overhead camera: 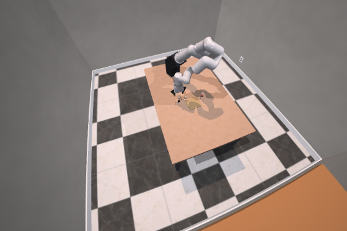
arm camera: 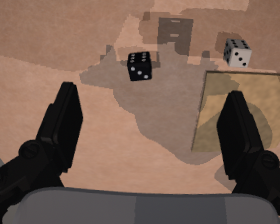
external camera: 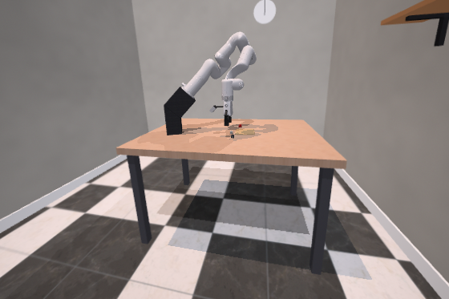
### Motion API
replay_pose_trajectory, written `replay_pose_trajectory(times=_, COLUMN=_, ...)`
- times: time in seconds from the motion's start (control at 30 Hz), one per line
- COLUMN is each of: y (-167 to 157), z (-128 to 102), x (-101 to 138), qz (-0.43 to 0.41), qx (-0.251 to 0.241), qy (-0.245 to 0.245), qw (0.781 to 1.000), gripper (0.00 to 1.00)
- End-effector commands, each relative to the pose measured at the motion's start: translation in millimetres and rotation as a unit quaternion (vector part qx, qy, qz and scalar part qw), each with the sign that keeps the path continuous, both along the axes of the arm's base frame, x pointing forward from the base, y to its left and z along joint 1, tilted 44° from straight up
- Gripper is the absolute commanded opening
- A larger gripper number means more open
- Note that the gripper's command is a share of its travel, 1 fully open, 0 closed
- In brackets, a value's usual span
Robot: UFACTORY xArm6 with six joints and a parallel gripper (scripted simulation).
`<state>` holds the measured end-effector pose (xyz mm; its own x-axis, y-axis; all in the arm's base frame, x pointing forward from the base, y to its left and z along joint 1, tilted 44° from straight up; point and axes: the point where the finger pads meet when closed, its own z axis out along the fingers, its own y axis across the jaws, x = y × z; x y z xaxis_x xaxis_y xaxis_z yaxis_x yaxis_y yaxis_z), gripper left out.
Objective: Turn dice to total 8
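Approach step, nothing grasped. End effector (arm camera: 149,136) hangs over the desk (arm camera: 75,28) with fingers spread to their widest and nothing between them; both finger tips frame bare wood and the near corner of the mat.

Left to right in the wrist view:
- Left finger (arm camera: 63,122): over plain desk surface, no object beside it.
- Black die (arm camera: 139,66): ahead of the end effector, a little left of its midline, lying flat on the wood, well off the mat. Top face carries six white pips.
- White die (arm camera: 238,52): ahead and to the right, just beyond the mat's far edge, also on the wood, apparently not touching it.
- Mat (arm camera: 215,106): tan sheet ahead-right, its left edge running under the right finger.
- Red die (overhead camera: 202,95): outside the wrist view; top view puts it on the far side of the mat, apart from the other two.

Judgement: no die is on the mat yet, so placement and turning both remain. Black die is the likely first target; the next move calls for advancing, lowering and centring the fingers astride it.

Room: open wood all round the black die; desk edges well away. Mat's edge could lift if a finger drags it.
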<state>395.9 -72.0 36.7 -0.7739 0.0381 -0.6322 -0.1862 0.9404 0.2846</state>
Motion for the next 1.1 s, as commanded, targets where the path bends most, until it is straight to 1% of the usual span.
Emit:
replay_pose_trajectory(times=0.0, y=5, z=-16, x=18, qz=-0.003, qx=-0.002, qy=-0.006, qw=1.000, gripper=1.00)
replay_pose_trajectory(times=0.1, y=11, z=-29, x=29, qz=-0.003, qx=-0.002, qy=-0.006, qw=1.000, gripper=1.00)
replay_pose_trajectory(times=0.2, y=13, z=-34, x=34, qz=-0.003, qx=-0.002, qy=-0.006, qw=1.000, gripper=1.00)
replay_pose_trajectory(times=1.07, y=14, z=-35, x=35, qz=-0.003, qx=-0.002, qy=-0.006, qw=1.000, gripper=1.00)
